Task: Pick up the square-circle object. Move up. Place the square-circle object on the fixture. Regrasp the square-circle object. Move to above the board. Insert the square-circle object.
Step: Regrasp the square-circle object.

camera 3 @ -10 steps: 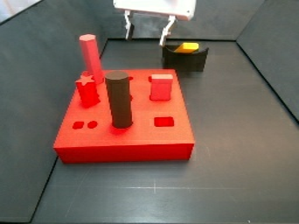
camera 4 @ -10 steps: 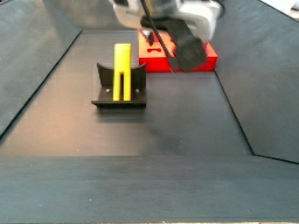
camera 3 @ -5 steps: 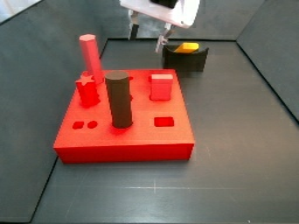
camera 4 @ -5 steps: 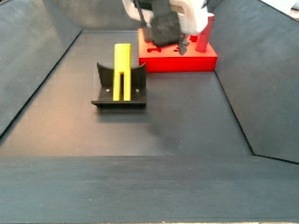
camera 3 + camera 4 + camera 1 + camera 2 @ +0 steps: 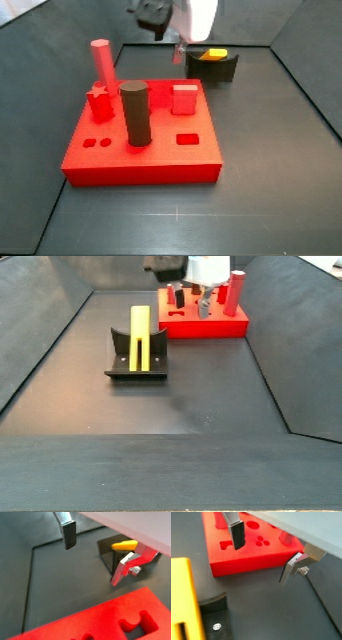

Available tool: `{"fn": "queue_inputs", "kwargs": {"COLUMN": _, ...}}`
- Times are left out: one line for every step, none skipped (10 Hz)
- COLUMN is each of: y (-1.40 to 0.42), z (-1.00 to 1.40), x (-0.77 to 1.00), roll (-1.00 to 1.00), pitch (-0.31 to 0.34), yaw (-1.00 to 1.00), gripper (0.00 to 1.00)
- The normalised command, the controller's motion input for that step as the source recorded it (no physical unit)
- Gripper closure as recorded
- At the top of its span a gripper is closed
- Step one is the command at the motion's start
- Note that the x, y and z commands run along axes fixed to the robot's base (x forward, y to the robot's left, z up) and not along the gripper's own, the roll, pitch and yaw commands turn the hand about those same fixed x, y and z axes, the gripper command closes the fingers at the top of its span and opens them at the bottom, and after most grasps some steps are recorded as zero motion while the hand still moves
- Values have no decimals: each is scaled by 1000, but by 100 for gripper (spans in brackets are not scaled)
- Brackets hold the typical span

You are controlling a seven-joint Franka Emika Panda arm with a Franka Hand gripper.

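The square-circle object (image 5: 139, 334) is a long yellow two-bar piece lying in the notch of the dark fixture (image 5: 138, 364). Its end shows yellow on the fixture (image 5: 214, 68) in a side view (image 5: 214, 52). It also shows in both wrist views (image 5: 123, 546) (image 5: 184, 604). My gripper (image 5: 178, 50) hangs open and empty above the floor between the fixture and the red board (image 5: 140, 150). In both wrist views the gripper (image 5: 92, 564) (image 5: 261, 564) has nothing between its fingers (image 5: 69, 534) (image 5: 237, 534). The board's edge (image 5: 251, 554) lies under it.
On the board stand a tall pink-red hexagonal peg (image 5: 102, 63), a dark cylinder (image 5: 135, 115), a red star piece (image 5: 98, 100) and a red square block (image 5: 185, 98). Dark sloping walls (image 5: 40, 346) ring the floor.
My gripper has turned about its upright axis. The yellow piece has stayed on the fixture.
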Motion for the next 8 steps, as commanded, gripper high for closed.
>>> {"fn": "queue_inputs", "kwargs": {"y": -14, "z": -3, "x": -42, "roll": 839, "pitch": -360, "yaw": -1000, "gripper": 0}}
{"fn": "queue_inputs", "kwargs": {"y": -11, "z": -7, "x": -43, "roll": 838, "pitch": -341, "yaw": -1000, "gripper": 0}}
{"fn": "queue_inputs", "kwargs": {"y": -8, "z": -8, "x": -38, "roll": 834, "pitch": -308, "yaw": -1000, "gripper": 0}}
{"fn": "queue_inputs", "kwargs": {"y": -6, "z": -12, "x": -36, "roll": 830, "pitch": -242, "yaw": -1000, "gripper": 0}}
{"fn": "queue_inputs", "kwargs": {"y": -8, "z": -14, "x": -39, "roll": 814, "pitch": -170, "yaw": -984, "gripper": 0}}
{"fn": "queue_inputs", "kwargs": {"y": -5, "z": -14, "x": -44, "roll": 692, "pitch": -86, "yaw": -835, "gripper": 0}}
{"fn": "queue_inputs", "kwargs": {"y": -2, "z": -2, "x": -40, "roll": 473, "pitch": 85, "yaw": -554, "gripper": 0}}
{"fn": "queue_inputs", "kwargs": {"y": -4, "z": 9, "x": -27, "roll": 322, "pitch": 205, "yaw": -336, "gripper": 0}}
